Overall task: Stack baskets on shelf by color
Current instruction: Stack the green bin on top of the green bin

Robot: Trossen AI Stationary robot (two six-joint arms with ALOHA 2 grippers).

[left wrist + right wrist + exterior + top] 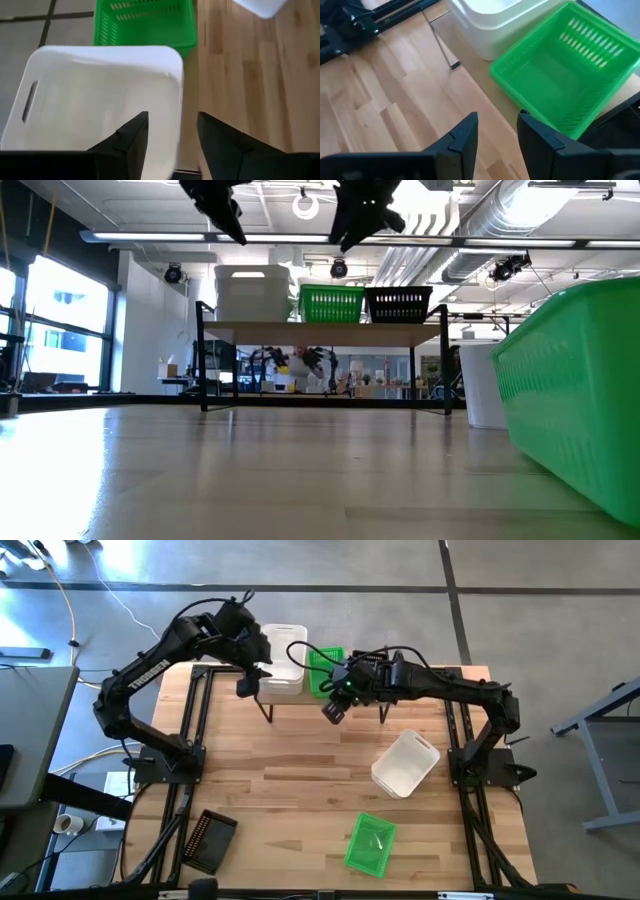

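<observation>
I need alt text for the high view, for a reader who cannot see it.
Two dark arms hover over a shelf holding white and green baskets. A white basket, green basket and black basket lie loose on the table.

Grey concrete floor (300, 565), bright windows (55, 315), exposed ceiling ducts (520, 215).

Overhead, table-level, two wrist cameras

Both dark arms reach over the far part of the light wooden worktop (300, 770). The left gripper (247, 683) hangs raised toward the worktop's far left, its two dark fingers (131, 137) parted and empty. The right gripper (333, 710) hangs beside it, nearer the worktop's middle, fingers (462, 137) likewise apart, holding nothing.
</observation>
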